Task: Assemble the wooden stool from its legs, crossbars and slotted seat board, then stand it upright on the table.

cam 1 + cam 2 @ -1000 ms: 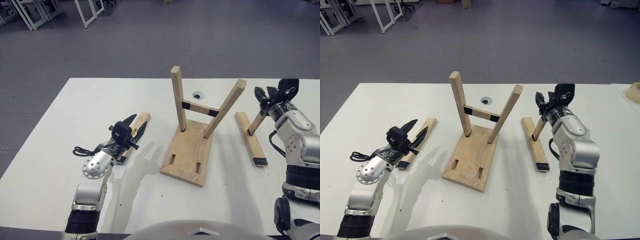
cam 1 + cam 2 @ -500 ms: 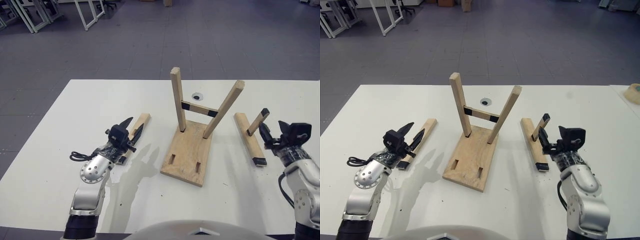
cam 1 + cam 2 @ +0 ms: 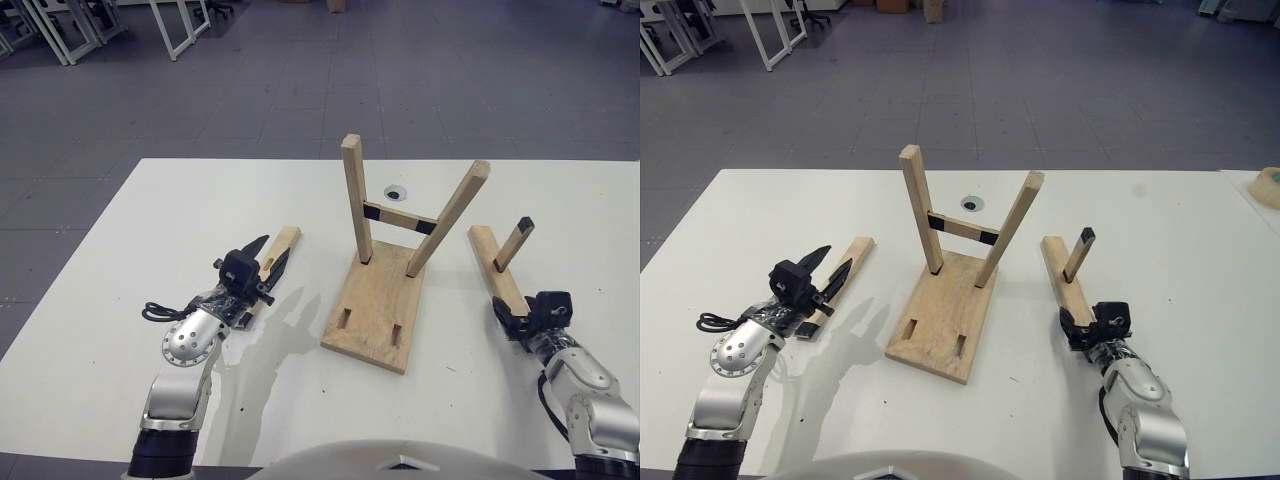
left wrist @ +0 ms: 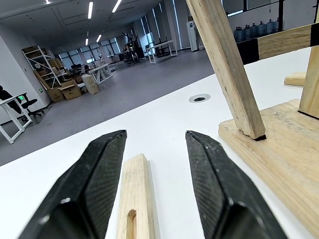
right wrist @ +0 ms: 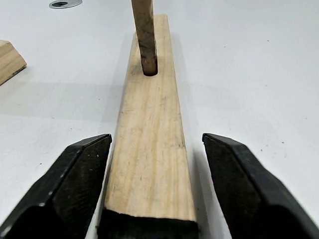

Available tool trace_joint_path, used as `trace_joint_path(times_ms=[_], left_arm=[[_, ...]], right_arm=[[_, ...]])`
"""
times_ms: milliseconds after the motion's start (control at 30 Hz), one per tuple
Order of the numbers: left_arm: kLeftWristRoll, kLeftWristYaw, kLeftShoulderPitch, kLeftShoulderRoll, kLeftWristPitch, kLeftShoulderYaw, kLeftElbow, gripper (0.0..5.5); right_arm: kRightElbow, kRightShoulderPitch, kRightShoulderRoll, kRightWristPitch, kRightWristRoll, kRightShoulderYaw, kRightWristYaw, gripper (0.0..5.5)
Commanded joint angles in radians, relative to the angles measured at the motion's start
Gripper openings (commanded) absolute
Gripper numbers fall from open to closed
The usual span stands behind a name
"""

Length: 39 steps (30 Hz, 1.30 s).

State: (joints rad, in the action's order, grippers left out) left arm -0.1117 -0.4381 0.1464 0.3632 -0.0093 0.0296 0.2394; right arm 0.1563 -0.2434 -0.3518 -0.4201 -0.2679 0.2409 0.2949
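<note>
Big open hall with grey floor, white table (image 3: 150,200) up front. The main change is on the right: a second ago the right gripper (image 3: 522,322) was up in the upper right of the frame by the tip of the short crossbar (image 3: 512,243). Now it has dropped to the lower right and sits at the near, black-capped end of the right leg (image 3: 495,268). The wrist view shows its fingers (image 5: 65,194) spread wide on either side of that leg, gripping nothing. The left gripper (image 3: 266,258) has barely budged at centre left. Its fingers (image 4: 94,189) are also wide, hovering well above the left leg (image 4: 134,194) without closing.

I read that as both arms lined up to grab the second leg pair, so the stool is roughly half built.

As for what holds what:
- The board (image 3: 375,300) lies flat mid-frame with two upright legs (image 3: 356,195) plugged into its far slots, joined by a black-ended bar (image 3: 400,217).
- The two near slots (image 3: 343,318) are empty.
- The right leg's hole holds the short crossbar, which sticks up tilted.
- The left leg's slot (image 4: 130,219) has nothing in it.
</note>
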Motion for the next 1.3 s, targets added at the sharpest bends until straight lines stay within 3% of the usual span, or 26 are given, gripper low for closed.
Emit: trace_joint_path(times_ms=[33, 133, 333, 400, 500, 600, 700, 800, 933, 1133, 1300], left_arm=[[-0.002, -0.005, -0.02, -0.001, 0.001, -0.006, -0.019, 2.2], [-0.002, -0.002, -0.028, -0.002, 0.001, -0.004, -0.023, 2.2], [-0.092, 0.03, -0.089, -0.038, 0.035, 0.057, 0.001, 2.2], [-0.294, 0.048, -0.134, -0.083, 0.145, 0.117, 0.065, 2.2], [-0.776, 0.12, -0.193, -0.117, 0.397, 0.17, 0.212, 2.2], [-1.159, 0.225, -0.24, -0.105, 0.511, 0.164, 0.309, 2.67], [-1.384, 0.289, -0.272, -0.067, 0.558, 0.16, 0.36, 3.12], [-1.469, 0.323, -0.298, -0.027, 0.595, 0.15, 0.361, 3.74], [-1.581, 0.332, -0.332, 0.008, 0.624, 0.129, 0.372, 3.81], [-1.759, 0.304, -0.358, 0.084, 0.678, 0.089, 0.396, 3.81], [-1.737, 0.294, -0.372, 0.126, 0.707, 0.045, 0.382, 4.59]], right_arm=[[-0.015, 0.008, 0.005, -0.024, 0.037, -0.027, -0.029, 2.56], [-0.004, 0.026, 0.024, -0.008, 0.042, -0.031, -0.052, 2.04], [0.051, 0.21, 0.031, 0.01, -0.048, 0.069, -0.094, 2.03], [0.109, 0.314, 0.037, -0.017, -0.172, 0.129, -0.082, 2.03], [0.217, 0.417, 0.028, -0.138, -0.482, 0.185, -0.02, 2.03], [0.282, 0.509, -0.014, -0.225, -0.801, 0.243, -0.038, 2.03], [0.306, 0.599, -0.088, -0.289, -1.146, 0.274, -0.092, 2.03], [0.333, 0.626, -0.159, -0.323, -1.385, 0.251, -0.121, 2.03], [0.39, 0.581, -0.26, -0.392, -1.599, 0.169, -0.076, 2.03], [0.359, 0.542, -0.322, -0.486, -1.598, 0.034, 0.079, 2.03], [0.33, 0.555, -0.32, -0.515, -1.542, -0.062, 0.148, 2.03]])
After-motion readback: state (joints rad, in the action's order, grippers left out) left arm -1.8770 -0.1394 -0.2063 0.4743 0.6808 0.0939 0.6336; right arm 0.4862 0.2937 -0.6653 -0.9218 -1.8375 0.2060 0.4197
